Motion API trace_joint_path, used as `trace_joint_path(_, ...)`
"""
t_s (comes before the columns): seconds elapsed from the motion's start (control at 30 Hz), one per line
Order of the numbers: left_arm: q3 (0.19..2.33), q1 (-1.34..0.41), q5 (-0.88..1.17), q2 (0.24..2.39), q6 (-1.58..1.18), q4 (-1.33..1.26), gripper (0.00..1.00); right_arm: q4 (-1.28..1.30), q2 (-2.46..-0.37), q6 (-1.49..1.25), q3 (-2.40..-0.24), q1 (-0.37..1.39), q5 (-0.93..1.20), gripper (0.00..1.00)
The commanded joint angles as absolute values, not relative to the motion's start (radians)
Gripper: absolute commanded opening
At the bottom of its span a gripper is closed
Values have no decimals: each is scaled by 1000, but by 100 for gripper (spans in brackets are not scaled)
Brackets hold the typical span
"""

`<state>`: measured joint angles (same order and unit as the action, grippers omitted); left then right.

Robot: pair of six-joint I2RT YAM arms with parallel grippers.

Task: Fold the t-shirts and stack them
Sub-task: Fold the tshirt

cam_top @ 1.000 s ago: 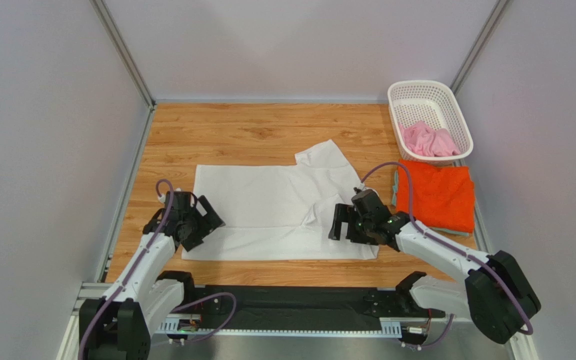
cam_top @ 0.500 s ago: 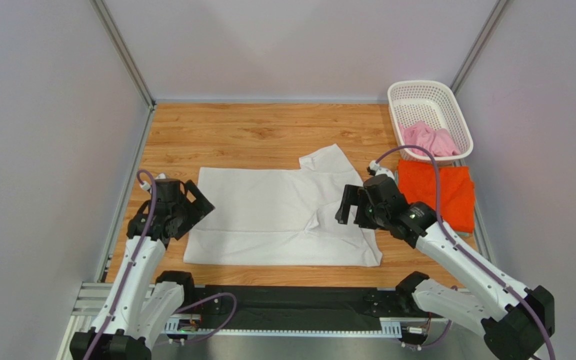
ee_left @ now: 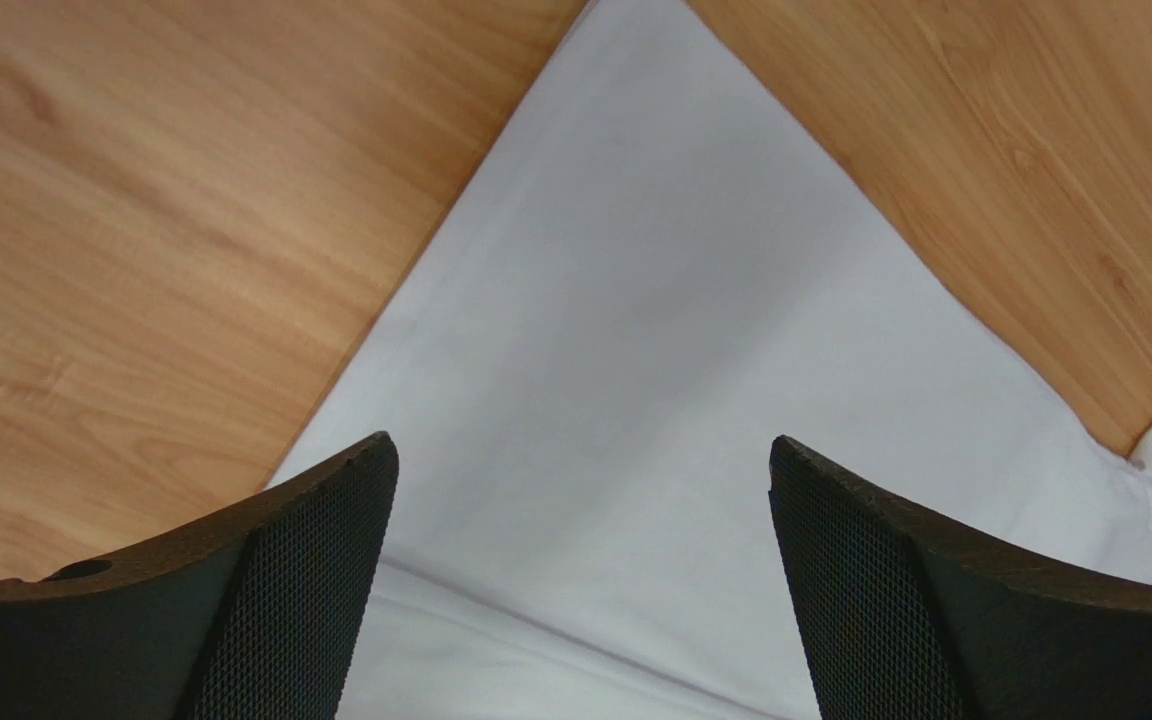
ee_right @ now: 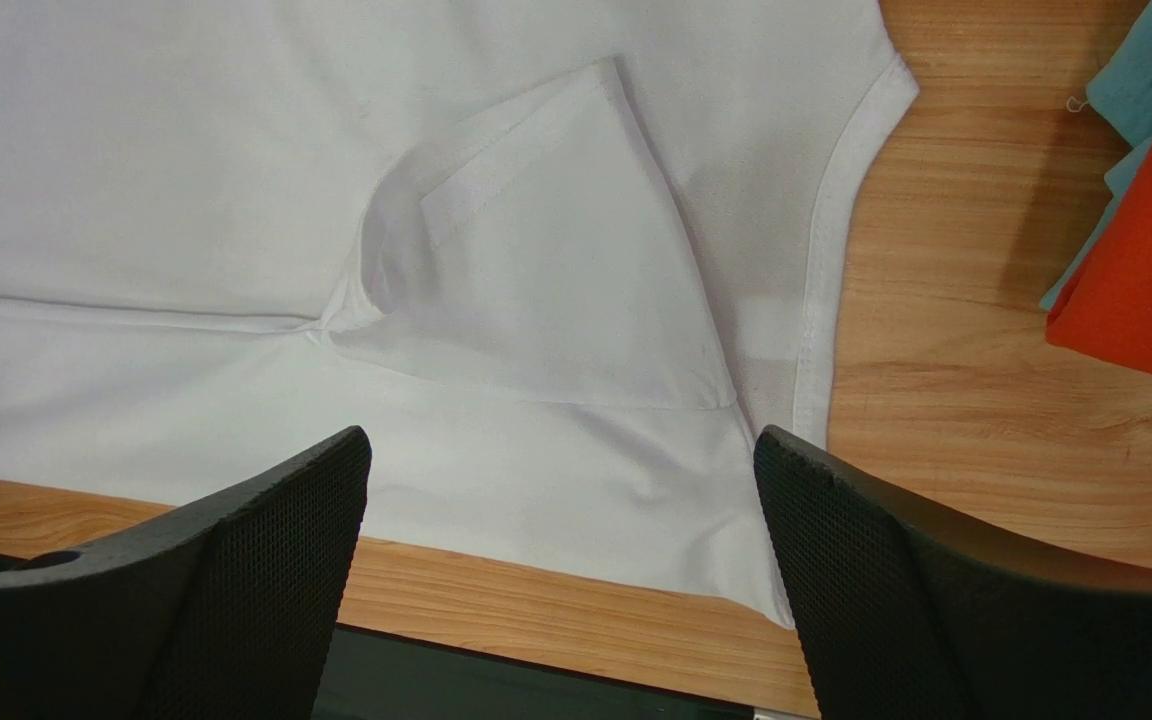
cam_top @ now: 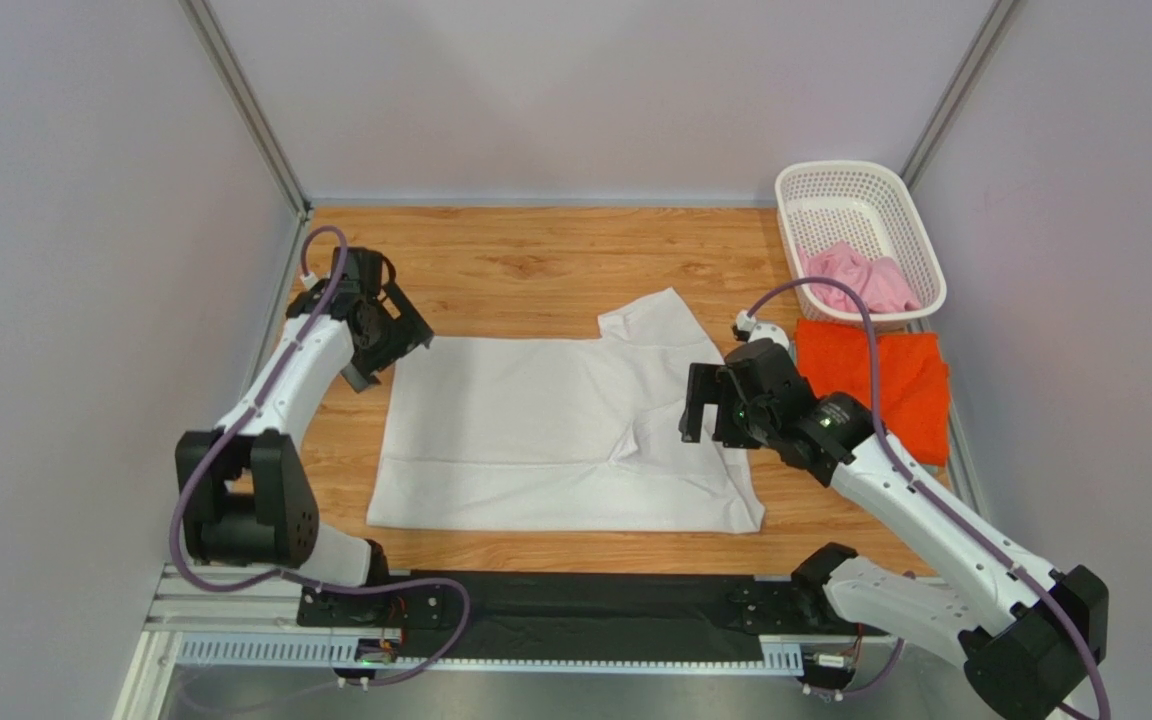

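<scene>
A white t-shirt (cam_top: 537, 435) lies spread flat mid-table, its right sleeve folded in over the body (ee_right: 537, 285). My left gripper (cam_top: 384, 339) hovers open over the shirt's far-left corner (ee_left: 657, 300), and nothing is between its fingers (ee_left: 312, 585). My right gripper (cam_top: 704, 410) hangs open above the shirt's right side, also with nothing in it. An orange t-shirt (cam_top: 905, 383) lies folded at the right, on the table. A pale pink t-shirt (cam_top: 860, 279) sits bunched in the basket.
The white lattice basket (cam_top: 838, 183) stands at the far right corner. A teal cloth (ee_right: 1138, 90) shows under the orange shirt. Grey walls close in on the left, the right and the back. A black rail (cam_top: 597, 608) runs along the near edge.
My left arm has swung from the shirt's near-left edge to its far-left corner. The right gripper has shifted slightly right and away. The shirt lies as before.
</scene>
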<state>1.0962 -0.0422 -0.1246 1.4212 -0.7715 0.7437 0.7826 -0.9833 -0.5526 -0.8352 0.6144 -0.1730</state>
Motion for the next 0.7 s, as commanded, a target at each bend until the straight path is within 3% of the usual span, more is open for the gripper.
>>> trace_joint_path(0.0,1242,-12,-118,1570,-692,704,100,793,-986,-520,-858,618,-204,100)
trace_joint_path(0.27,1514,-6,-175,1892,-577,752,98,801,-974,-511,-822,618,-195,100)
trace_joint_path(0.67,1580,35,-77,2048,-526,759,72,813,-973,-506,-796,617,-213,100)
